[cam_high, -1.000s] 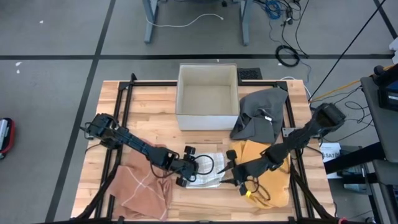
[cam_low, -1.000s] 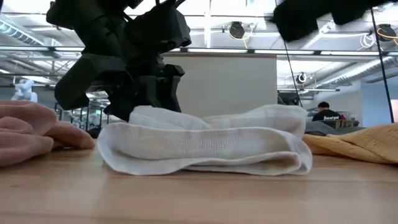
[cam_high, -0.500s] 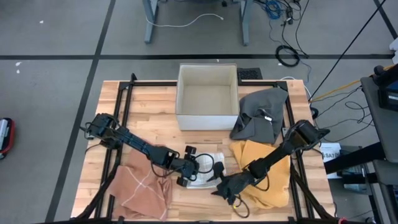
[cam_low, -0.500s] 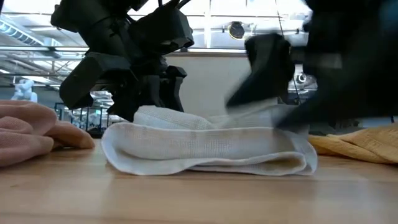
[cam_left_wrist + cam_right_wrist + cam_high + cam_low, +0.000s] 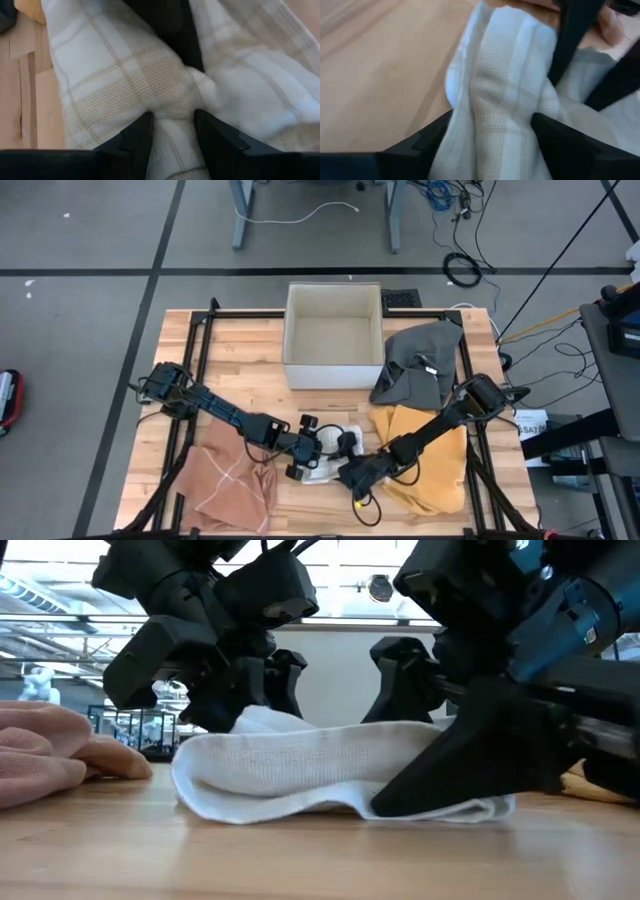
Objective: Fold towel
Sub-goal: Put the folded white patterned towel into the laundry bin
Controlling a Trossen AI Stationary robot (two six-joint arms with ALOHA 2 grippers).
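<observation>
On the left, our left claw (image 5: 318,448) has not shifted over the last second: it stays pinched on the near-left part of the white towel (image 5: 335,463), which lies bunched and partly doubled over on the table (image 5: 250,385) between the pink cloth (image 5: 228,485) and the yellow cloth (image 5: 430,465). What has changed is on the right: our right claw (image 5: 352,477) has swung in from over the yellow cloth and now sits at the towel's right end, fingers spread wide around the fabric but not yet clenched. We judge the next fold is being set up.

left hand (image 5: 312,450) pinching, right hand (image 5: 350,475) spread
</observation>
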